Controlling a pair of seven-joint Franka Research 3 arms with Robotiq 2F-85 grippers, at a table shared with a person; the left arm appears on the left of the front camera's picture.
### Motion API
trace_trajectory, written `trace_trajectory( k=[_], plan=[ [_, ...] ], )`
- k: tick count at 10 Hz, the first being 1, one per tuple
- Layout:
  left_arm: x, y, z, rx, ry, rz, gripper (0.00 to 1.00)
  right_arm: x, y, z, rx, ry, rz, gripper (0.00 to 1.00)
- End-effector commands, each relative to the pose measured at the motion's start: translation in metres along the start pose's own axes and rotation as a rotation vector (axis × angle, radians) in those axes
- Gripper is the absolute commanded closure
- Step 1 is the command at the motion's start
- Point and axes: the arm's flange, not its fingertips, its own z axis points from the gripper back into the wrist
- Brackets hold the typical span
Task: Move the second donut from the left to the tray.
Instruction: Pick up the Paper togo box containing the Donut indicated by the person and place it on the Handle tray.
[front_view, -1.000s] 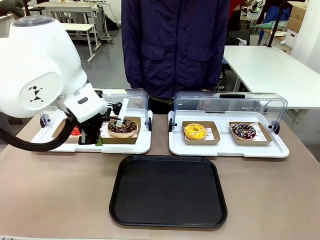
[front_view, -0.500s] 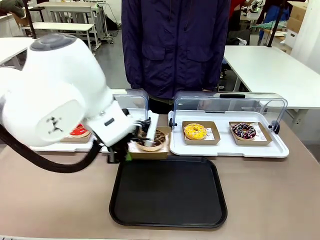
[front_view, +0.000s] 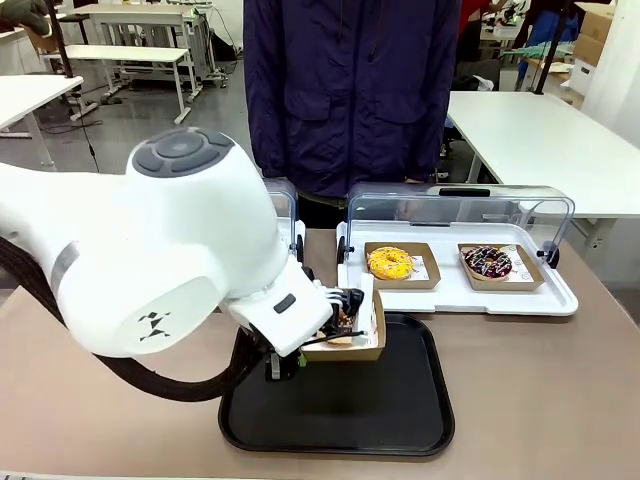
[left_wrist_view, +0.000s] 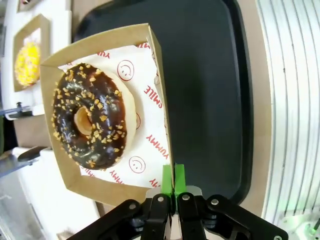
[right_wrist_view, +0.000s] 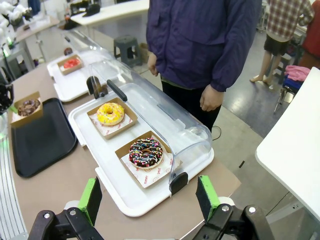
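Left claw (left_wrist_view: 173, 186): green pads pressed together on the near wall of the cardboard holder (left_wrist_view: 156, 65), at its lower corner; the pinch is narrow, with only the thin card between the pads. The holder runs out and away from the fingertips, hanging to one side of the grip line, so the load is off-centre from the pinch.

Second donut from the left (left_wrist_view: 93, 122): dark chocolate glaze with light specks, seated on the white printed liner inside the held holder. In the front view the holder is tilted, carried above the upper middle part of the tray (front_view: 400, 420) and not yet resting on it.

Tray: black, flat, directly beneath and beyond the claw in the left wrist view; bare surface lies on the open side of the pinched wall. Judgement: the coming move is a short lowering, levelling the holder so its base meets the tray before release.

Right claw (right_wrist_view: 149, 198): jaws wide apart, holding nothing, well away over the right end of the desk (right_wrist_view: 60, 185), looking down on the white tray (right_wrist_view: 125, 195) with the sprinkled donut (right_wrist_view: 145, 152) and the yellow donut (right_wrist_view: 110, 113). The left arm is plainly the nearer one.

Person (front_view: 350, 90): standing at the far side, hands off the desk.
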Motion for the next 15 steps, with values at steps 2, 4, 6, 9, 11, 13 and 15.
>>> trace_trajectory(
  k=[2, 4, 6, 9, 11, 13, 15],
  plan=[
    [-0.012, -0.024, -0.019, -0.009, 0.039, 0.011, 0.98, 0.002, 0.001, 0.0, 0.002, -0.001, 0.008, 0.0],
    [-0.012, -0.032, -0.038, -0.019, 0.056, 0.006, 0.98, 0.002, 0.001, 0.0, 0.002, -0.001, 0.008, 0.0],
    [-0.013, -0.036, -0.056, -0.014, 0.071, 0.0, 0.98, 0.002, 0.001, 0.0, 0.002, -0.001, 0.008, 0.0],
    [-0.011, -0.039, -0.074, -0.014, 0.079, -0.007, 0.98, 0.002, 0.001, 0.0, 0.002, -0.001, 0.008, 0.0],
    [-0.01, -0.038, -0.083, -0.032, 0.07, -0.006, 0.98, 0.002, 0.001, 0.0, 0.002, -0.001, 0.008, 0.0],
    [-0.008, -0.036, -0.087, -0.047, 0.073, -0.013, 0.98, 0.002, 0.001, 0.0, 0.002, -0.001, 0.008, 0.0],
    [-0.009, -0.033, -0.088, -0.075, 0.053, -0.012, 0.42, 0.002, 0.001, 0.0, 0.002, -0.001, 0.008, 0.0]
  ],
)
